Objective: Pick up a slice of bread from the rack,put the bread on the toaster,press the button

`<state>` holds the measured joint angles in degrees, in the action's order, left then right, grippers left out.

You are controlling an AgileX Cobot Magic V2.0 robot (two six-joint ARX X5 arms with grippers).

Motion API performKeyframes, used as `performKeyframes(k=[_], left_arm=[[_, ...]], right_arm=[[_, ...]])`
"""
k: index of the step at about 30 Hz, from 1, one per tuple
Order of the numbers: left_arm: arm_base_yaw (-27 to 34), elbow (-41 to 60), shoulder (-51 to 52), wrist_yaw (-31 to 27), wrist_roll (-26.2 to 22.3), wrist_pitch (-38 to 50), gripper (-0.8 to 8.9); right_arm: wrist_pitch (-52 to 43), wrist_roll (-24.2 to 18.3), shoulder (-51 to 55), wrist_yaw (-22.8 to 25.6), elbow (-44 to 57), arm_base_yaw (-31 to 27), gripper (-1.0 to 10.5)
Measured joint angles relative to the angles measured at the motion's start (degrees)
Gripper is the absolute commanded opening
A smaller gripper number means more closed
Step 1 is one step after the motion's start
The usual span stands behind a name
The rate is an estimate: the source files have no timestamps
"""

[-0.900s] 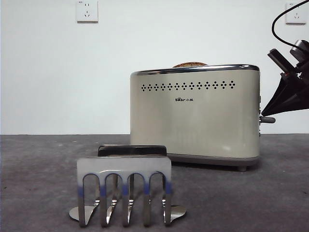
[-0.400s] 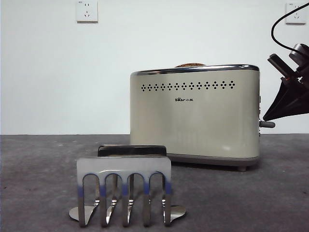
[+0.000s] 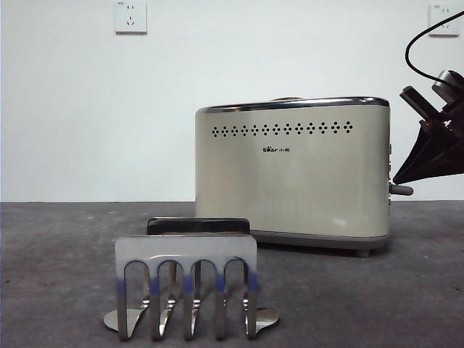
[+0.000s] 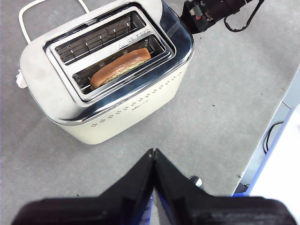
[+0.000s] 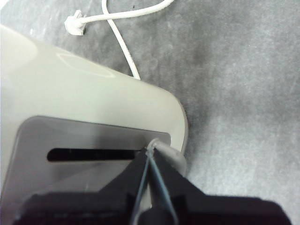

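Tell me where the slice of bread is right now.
The brown-crusted slice of bread sits low inside the cream-beige toaster, in the slot nearer the dot-hole side in the left wrist view; the other slot is empty.

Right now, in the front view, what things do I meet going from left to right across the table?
Rack → toaster → button → right gripper, its shut jaws on the button.

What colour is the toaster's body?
Cream-beige, with a shiny chrome top rim; the toaster shows best in the front view.
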<state>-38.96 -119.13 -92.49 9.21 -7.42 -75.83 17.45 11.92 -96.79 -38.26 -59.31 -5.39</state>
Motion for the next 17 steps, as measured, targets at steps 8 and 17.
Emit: performKeyframes(k=[8, 17], left_arm=[[0.0, 0.0, 0.0, 0.0, 0.0, 0.0, -0.08], [0.0, 0.0, 0.0, 0.0, 0.0, 0.0, -0.08]], right_arm=[[0.3, -0.4, 0.0, -0.1, -0.3, 0.0, -0.1], [1.8, -0.4, 0.4, 0.8, -0.9, 0.1, -0.1]])
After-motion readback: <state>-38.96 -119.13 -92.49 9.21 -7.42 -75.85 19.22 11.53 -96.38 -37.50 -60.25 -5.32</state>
